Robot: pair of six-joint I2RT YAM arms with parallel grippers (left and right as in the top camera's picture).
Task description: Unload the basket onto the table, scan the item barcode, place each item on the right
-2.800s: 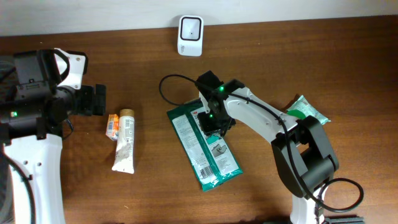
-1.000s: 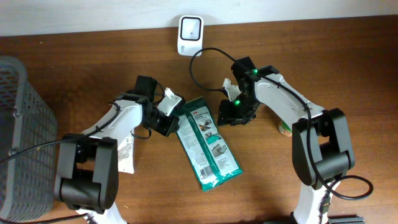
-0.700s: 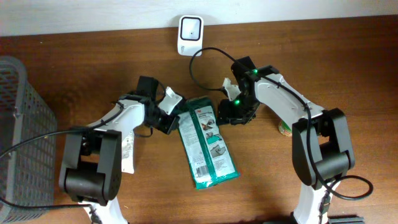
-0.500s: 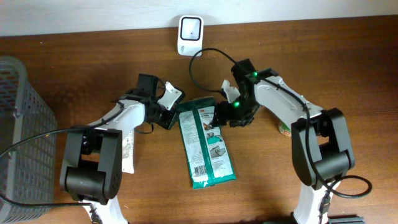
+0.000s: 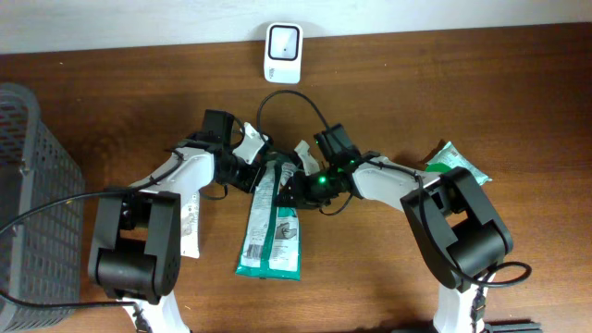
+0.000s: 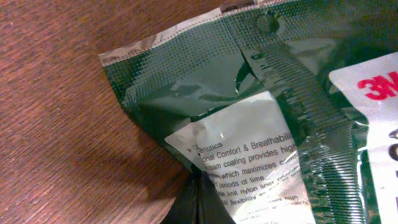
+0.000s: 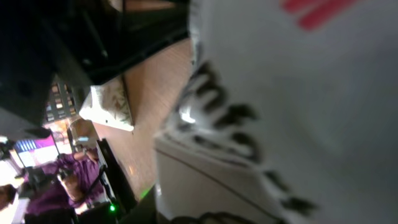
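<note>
The item is a green packet with white printed labels, lying slanted at the table's middle with its top end raised between my two grippers. My left gripper is shut on the packet's upper left edge. In the left wrist view its black fingertips pinch the foil beside the printed text. My right gripper sits at the packet's upper right. In the right wrist view the blurred label fills the right half of the frame and hides the jaws. The white scanner stands at the back edge. I can make out a barcode.
A grey mesh basket stands at the far left. A white tube lies under my left arm. Another green packet lies at the right. A black cable loops between the scanner and the arms.
The packet has swung round, its lower end now pointing down and left. My right gripper has moved left and down onto its top end. The left gripper has closed on the packet.
</note>
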